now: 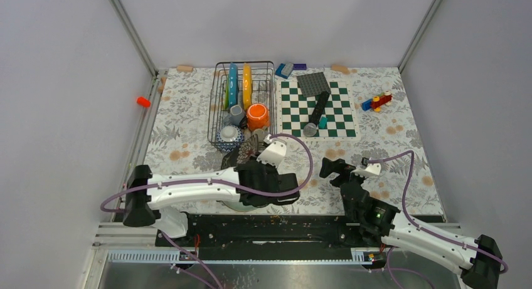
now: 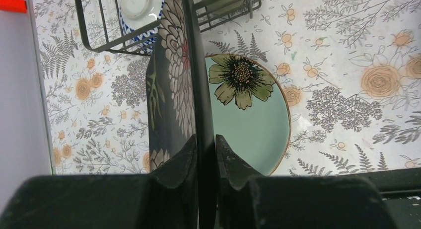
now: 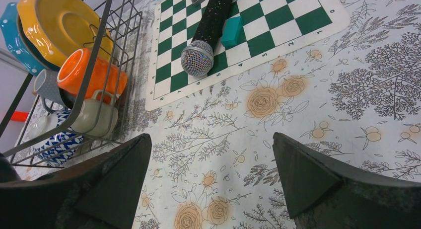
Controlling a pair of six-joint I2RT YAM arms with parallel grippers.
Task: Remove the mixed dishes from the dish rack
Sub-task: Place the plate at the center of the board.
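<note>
Closing in on three sides with plain pale grey walls (image 1: 56, 82), meeting at slim aluminium posts (image 1: 133, 33) in the far corners. Covering the table with a white cloth (image 1: 401, 145) printed in grey foliage and orange flowers. Running a black rail (image 1: 301, 231) along the near edge. Lighting everything evenly, throwing only soft shadows.

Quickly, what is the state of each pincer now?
Left pincer: closed on the dark patterned plate, held on edge.
Right pincer: open, holding nothing.
</note>
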